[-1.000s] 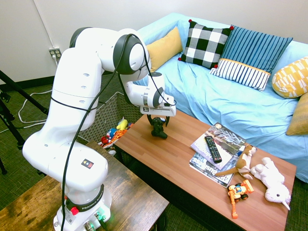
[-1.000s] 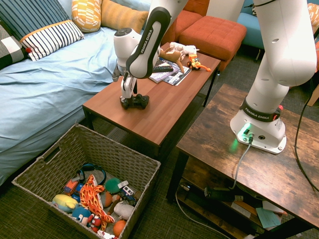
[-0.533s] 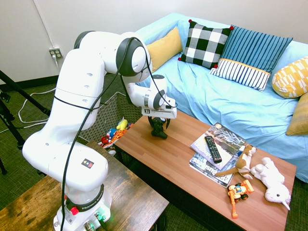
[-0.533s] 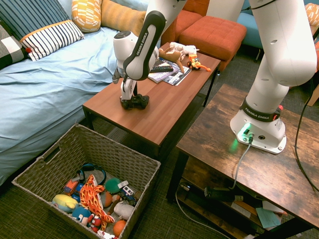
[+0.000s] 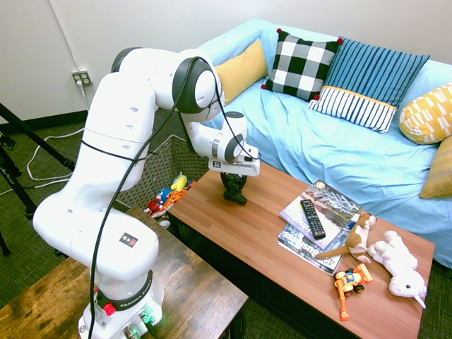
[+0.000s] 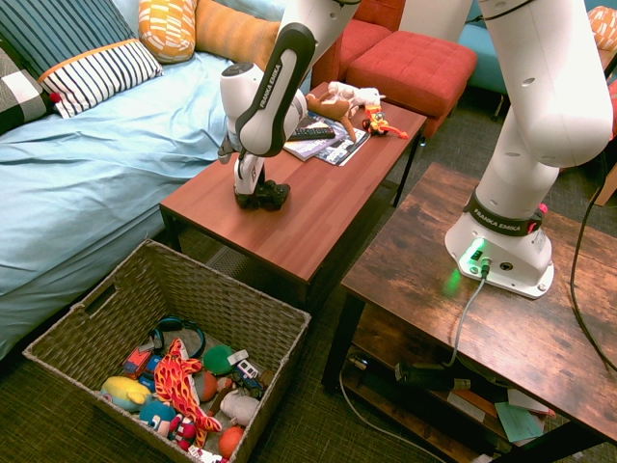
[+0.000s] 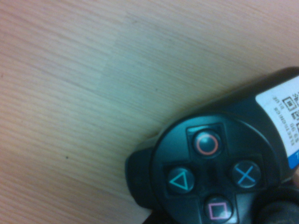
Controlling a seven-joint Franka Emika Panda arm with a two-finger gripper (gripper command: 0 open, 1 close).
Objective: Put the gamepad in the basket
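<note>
The black gamepad (image 5: pixel 234 195) rests on the reddish wooden coffee table (image 5: pixel 261 233) near its end closest to the basket; it also shows as a gamepad (image 6: pixel 273 196) from the other side. My gripper (image 5: pixel 234 186) points straight down with its fingers closed around the gamepad's body, the gripper (image 6: pixel 248 197) low against the tabletop. The wrist view shows the gamepad (image 7: pixel 210 177) from very close, its four symbol buttons and a white label in sight. The wicker basket (image 6: pixel 231 285) stands on the floor beside that table end, half filled with toys; in the first exterior view the basket (image 5: pixel 159 166) is partly behind my arm.
A black remote (image 5: pixel 312 218) lies on magazines (image 5: pixel 332 201) mid-table. A toy dog (image 5: pixel 357 236), a white plush (image 5: pixel 399 265) and an orange toy vehicle (image 5: pixel 351 280) sit at the far end. The blue sofa (image 5: pixel 339 155) runs along the table.
My gripper has come down around the gamepad and its fingers have drawn in on it. The gamepad has shifted slightly on the table.
</note>
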